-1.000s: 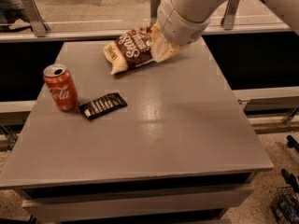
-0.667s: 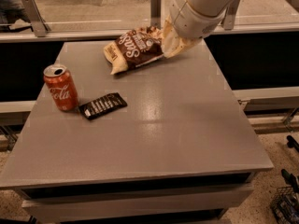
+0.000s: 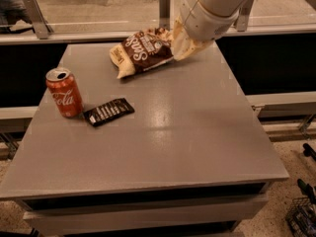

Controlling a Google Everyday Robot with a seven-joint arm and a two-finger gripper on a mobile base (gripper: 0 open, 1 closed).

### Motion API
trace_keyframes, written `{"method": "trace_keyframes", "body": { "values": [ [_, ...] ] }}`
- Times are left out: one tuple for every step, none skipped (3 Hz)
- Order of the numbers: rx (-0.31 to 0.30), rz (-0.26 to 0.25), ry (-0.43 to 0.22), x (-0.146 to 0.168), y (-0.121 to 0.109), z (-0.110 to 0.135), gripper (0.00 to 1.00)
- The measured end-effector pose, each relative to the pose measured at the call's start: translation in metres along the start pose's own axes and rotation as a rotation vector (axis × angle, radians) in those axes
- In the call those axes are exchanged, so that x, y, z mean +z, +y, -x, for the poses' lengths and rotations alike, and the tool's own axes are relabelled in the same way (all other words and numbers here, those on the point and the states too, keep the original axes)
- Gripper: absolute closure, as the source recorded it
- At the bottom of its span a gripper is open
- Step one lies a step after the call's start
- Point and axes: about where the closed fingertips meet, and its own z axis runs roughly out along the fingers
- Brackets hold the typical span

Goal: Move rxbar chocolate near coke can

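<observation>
The rxbar chocolate [image 3: 108, 111], a flat black wrapper with white print, lies on the grey table [image 3: 187, 142] at the left. It rests right beside the red coke can [image 3: 64, 93], which stands upright just to its left. The gripper [image 3: 185, 43] hangs over the back of the table, above the right end of the chip bag, well away from the bar and can. The white arm [image 3: 212, 6] covers most of it.
A large brown chip bag [image 3: 140, 51] lies at the back middle of the table. A metal rail and posts [image 3: 37, 16] run behind the table. A wire basket [image 3: 302, 216] sits on the floor at the lower right.
The arm and gripper have barely moved and are still over the back of the table. The bar, can and chip bag have not moved.
</observation>
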Motion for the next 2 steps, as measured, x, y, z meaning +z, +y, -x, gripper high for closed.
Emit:
{"method": "trace_keyframes", "body": {
  "values": [
    [-0.002,-0.003,0.002,-0.0025,-0.0004,0.0010,0.58],
    [-0.003,-0.007,0.004,-0.0049,-0.0007,0.0019,0.35]
  ]
}}
